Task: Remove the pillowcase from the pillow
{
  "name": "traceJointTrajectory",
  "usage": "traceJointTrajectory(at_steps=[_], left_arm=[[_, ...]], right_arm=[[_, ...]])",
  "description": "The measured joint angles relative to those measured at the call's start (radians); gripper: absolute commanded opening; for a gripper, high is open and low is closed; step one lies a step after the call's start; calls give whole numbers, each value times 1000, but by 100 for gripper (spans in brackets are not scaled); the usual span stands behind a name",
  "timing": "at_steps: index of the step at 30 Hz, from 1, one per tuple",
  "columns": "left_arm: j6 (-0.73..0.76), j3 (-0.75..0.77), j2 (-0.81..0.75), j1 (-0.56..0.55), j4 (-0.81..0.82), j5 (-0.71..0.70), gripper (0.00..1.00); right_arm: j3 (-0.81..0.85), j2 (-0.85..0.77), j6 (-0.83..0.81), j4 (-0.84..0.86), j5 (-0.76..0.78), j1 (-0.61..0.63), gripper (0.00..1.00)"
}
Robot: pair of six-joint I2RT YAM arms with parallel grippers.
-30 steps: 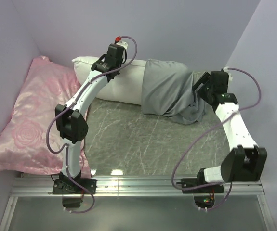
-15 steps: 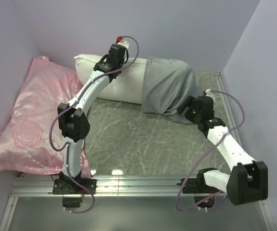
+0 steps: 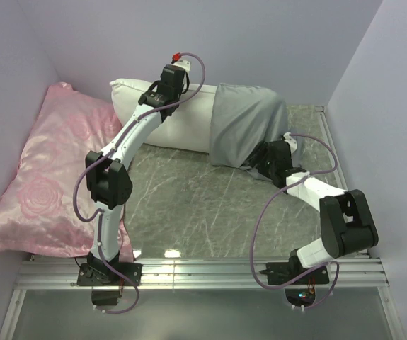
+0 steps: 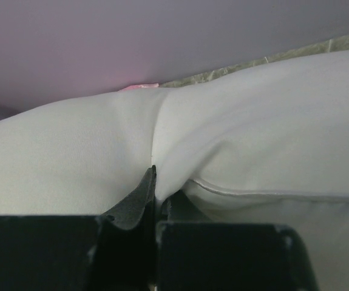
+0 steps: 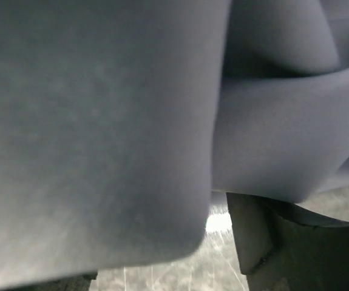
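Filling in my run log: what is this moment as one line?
left gripper shut on pillow, bare end | right gripper at pillowcase, bunched end, grip unclear | pillowcase covers only pillow's right part

The pillowcase (image 3: 244, 127), right of centre, is soft matt grey cloth, while the pillow (image 3: 182, 117) beside it is smooth white fabric with a faint sheen. At the left, the pink pillow (image 3: 44, 177) is glossy, satin-like cloth with a rose pattern. The worktop (image 3: 189, 205) looks like veined grey stone, lightly polished, and the rail (image 3: 203, 273) along the bottom is bare metal.
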Motion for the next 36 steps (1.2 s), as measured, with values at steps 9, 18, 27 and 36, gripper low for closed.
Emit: traceJointTrajectory(at_steps=[9, 18, 27, 36], left_arm=[[19, -46, -4, -2, 74, -6, 0], [25, -49, -4, -2, 96, -6, 0], [23, -51, -14, -4, 120, 21, 0], [25, -105, -49, -14, 149, 53, 0]], right_arm=[[-9, -21, 42, 122, 72, 0, 0], [70, -470, 55, -170, 112, -130, 0], [424, -644, 13, -436, 117, -181, 0], [622, -646, -36, -605, 134, -193, 0]])
